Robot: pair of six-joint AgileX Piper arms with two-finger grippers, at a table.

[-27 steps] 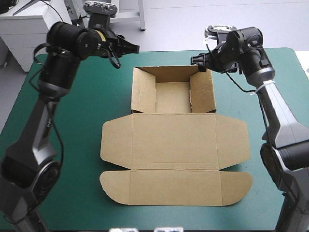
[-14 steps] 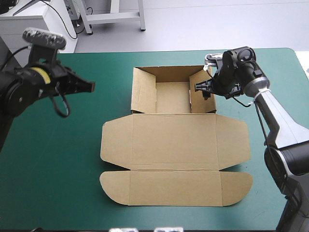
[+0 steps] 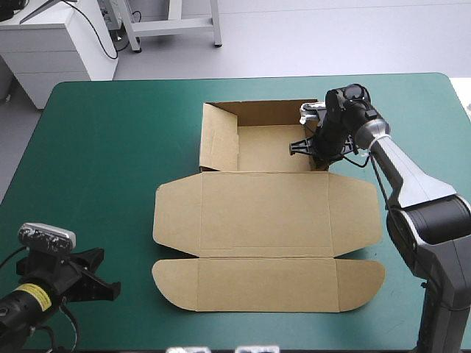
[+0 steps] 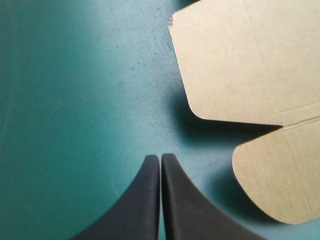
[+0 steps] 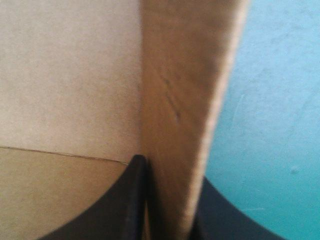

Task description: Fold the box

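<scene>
Box [image 3: 265,213] mid-tabletop [image 3: 103,147]: tray w/ walls up at far side, lid flat toward near edge. R end effector [image 5: 167,172] closing on tray's right wall, fingers [image 5: 132,200] either side of board. L end effector [image 4: 160,157] closed, fingertips touching, at near-left corner over bare tabletop, just beside lid's rounded flaps.

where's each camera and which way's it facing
High view: above and behind, facing down on the teal-green covered table; left gripper and right gripper show.
Left wrist view: above the shut left gripper, facing cover beside lid flaps of the brown cardboard box.
Right wrist view: above the right gripper, closing on the box's raised wall.
All three share the box.
</scene>
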